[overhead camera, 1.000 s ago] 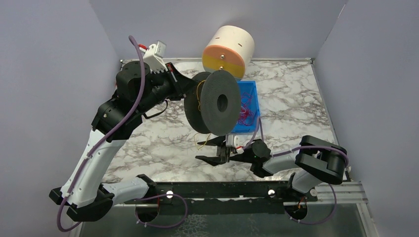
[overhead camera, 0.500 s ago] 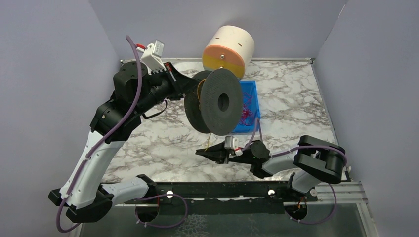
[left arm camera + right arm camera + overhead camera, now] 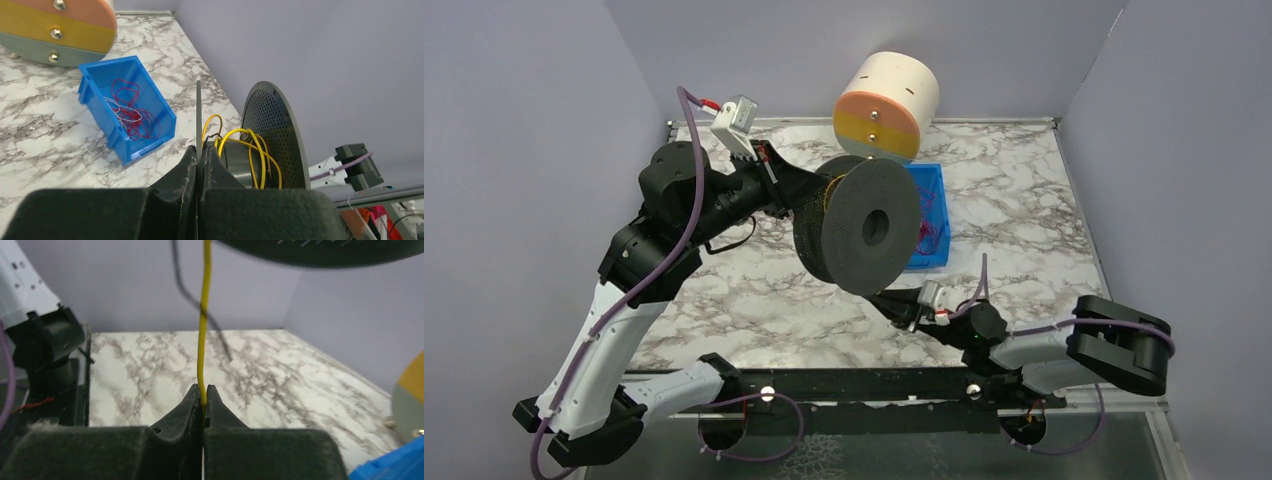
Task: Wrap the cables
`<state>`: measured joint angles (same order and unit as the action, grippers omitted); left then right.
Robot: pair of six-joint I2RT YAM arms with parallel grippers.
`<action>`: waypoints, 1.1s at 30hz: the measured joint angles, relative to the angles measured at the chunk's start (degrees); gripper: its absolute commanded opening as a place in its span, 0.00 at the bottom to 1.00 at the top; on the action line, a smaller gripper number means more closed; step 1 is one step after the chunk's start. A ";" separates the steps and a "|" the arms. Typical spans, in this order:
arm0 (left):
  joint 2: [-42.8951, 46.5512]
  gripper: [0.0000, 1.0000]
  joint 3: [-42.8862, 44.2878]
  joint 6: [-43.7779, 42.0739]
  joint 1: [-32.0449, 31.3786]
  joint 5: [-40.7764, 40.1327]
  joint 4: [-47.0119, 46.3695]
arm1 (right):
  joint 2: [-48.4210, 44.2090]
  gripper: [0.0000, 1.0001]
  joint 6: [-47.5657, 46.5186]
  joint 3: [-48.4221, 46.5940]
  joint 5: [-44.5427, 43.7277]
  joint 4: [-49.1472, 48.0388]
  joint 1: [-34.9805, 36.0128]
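Yellow cable [image 3: 204, 330] in closed right gripper [image 3: 203, 391]

The black left gripper [image 3: 199, 152] hung high and forward, jaws clamped tight; the black right gripper [image 3: 204, 391] stretched low leftward, jaws pinched.

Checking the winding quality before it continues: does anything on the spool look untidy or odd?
The yellow cable sits on the spool hub in loose, bulging loops rather than snug turns. A dark cable hangs free beside the yellow strand pinched in the right gripper.
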<state>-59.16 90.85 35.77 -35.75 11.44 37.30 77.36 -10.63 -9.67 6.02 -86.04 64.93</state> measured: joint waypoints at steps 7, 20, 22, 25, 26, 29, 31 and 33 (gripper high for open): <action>2.56 0.00 -1.92 -6.51 0.00 4.96 -1.22 | -17.05 0.01 -4.35 1.79 -10.01 7.02 0.00; 3.91 0.00 -7.72 -21.88 0.00 20.20 -1.22 | -33.31 0.01 -3.82 -6.71 -25.09 44.30 0.00; 3.98 0.00 -8.57 -24.48 0.00 22.47 -1.20 | -33.40 0.01 -2.47 -9.07 -26.51 50.27 0.00; 4.04 0.00 -9.99 -28.81 0.00 25.35 -0.81 | -32.44 0.01 0.79 -14.27 -28.48 61.24 0.00; 4.09 0.00 -10.60 -30.40 0.02 26.03 -0.48 | -31.93 0.01 1.97 -16.24 -29.11 64.87 0.00; 4.15 0.00 -13.22 -33.90 0.00 27.65 -0.17 | -30.14 0.01 5.92 -22.64 -30.38 75.54 0.00; 4.20 0.00 -15.63 -35.98 -0.15 27.98 0.24 | -29.66 0.01 8.70 -26.53 -30.91 82.71 0.00; 3.96 0.00 -17.92 -38.01 -0.63 27.74 0.66 | -29.73 0.01 10.99 -29.24 -30.99 88.30 0.00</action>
<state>-55.20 72.93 -2.24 -36.38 39.18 37.95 47.64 0.36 -38.92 -24.97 2.26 64.93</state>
